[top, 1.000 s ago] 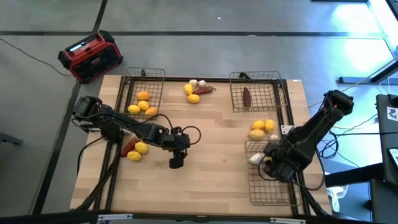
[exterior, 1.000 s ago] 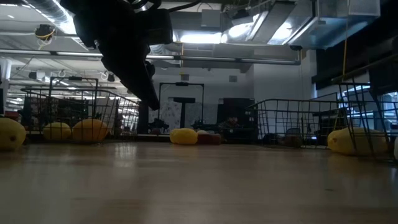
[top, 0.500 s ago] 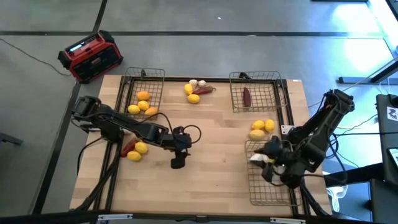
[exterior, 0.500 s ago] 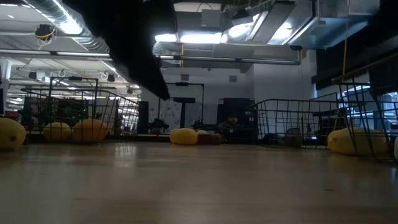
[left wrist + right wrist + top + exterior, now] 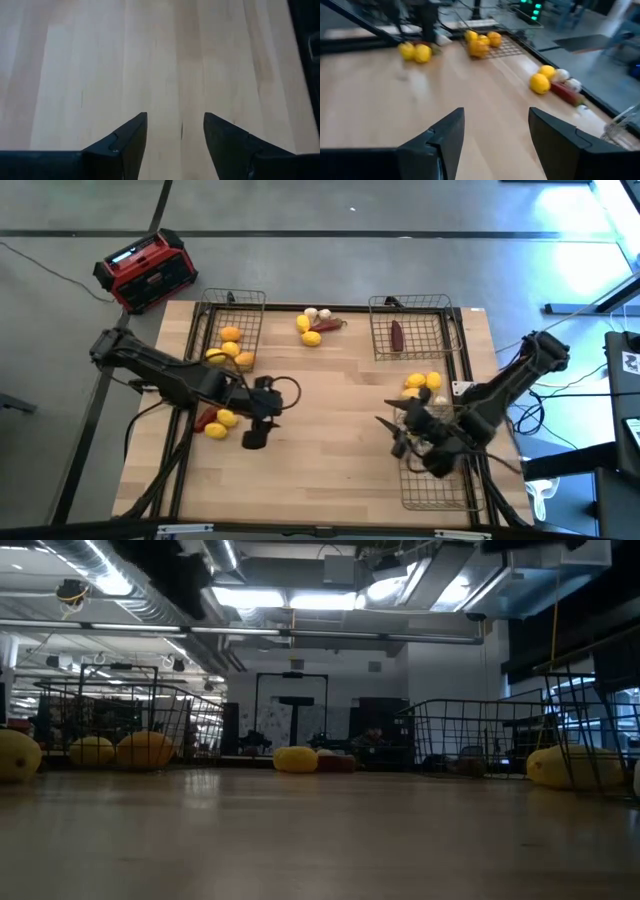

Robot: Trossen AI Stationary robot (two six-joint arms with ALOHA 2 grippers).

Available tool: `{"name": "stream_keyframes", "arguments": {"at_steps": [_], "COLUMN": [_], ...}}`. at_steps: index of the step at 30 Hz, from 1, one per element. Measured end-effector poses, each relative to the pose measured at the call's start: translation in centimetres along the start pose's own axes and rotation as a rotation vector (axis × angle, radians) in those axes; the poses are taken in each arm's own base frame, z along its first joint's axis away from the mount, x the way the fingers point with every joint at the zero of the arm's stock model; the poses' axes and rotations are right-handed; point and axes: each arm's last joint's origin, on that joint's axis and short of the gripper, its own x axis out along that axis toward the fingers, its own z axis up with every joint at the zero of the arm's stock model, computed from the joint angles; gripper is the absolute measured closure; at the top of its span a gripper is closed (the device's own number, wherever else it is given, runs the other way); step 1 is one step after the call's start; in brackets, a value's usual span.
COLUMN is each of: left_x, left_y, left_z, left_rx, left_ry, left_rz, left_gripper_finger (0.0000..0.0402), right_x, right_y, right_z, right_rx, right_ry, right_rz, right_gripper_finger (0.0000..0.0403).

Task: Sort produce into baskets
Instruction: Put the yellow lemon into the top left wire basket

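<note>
L gripper [image 5: 254, 438] over bare wood at table's 8 o'clock, fingers spread, nothing between. R gripper [image 5: 395, 438] at 4 o'clock, by near-right basket [image 5: 436, 480], fingers apart, empty. Lemons [image 5: 229, 346] in 11 o'clock basket [image 5: 228, 330]; red piece [image 5: 397, 335] in 1 o'clock basket [image 5: 410, 328]. Loose lemon/garlic cluster [image 5: 313, 323] at 12 o'clock.

A red-and-black box [image 5: 146, 271] sits on the grey floor [image 5: 330, 260], well beyond the left pincer's side of the pale wooden table [image 5: 330, 415] (cable [image 5: 45, 262] trailing off it), which lies bare under the pincers.
</note>
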Motion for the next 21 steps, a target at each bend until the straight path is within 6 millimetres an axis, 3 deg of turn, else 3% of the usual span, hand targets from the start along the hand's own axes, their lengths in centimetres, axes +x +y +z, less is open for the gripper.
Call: {"name": "stream_keyframes", "arguments": {"at_steps": [5, 11, 21], "left_x": [-1.1, -1.0, -0.4], "left_y": [0.2, 1.4, 2.0], "left_z": [-1.1, -0.5, -2.6], "left_rx": [-0.03, -0.077, -0.151], "left_ry": [0.068, 0.008, 0.194], "left_rz": [0.017, 0.135, 0.206], "left_gripper_finger": [0.021, 0.0205, 0.0114], "right_x": [3.4, 6.9, 10.0], "right_y": [0.5, 0.9, 0.3], "right_z": [-0.7, -0.7, 0.0], "right_rx": [-0.057, -0.073, -0.079], "right_ry": [0.044, 0.111, 0.133], "right_rz": [-0.094, -0.068, -0.029], "right_gripper_finger": [0.0188, 0.0188, 0.0188]}}
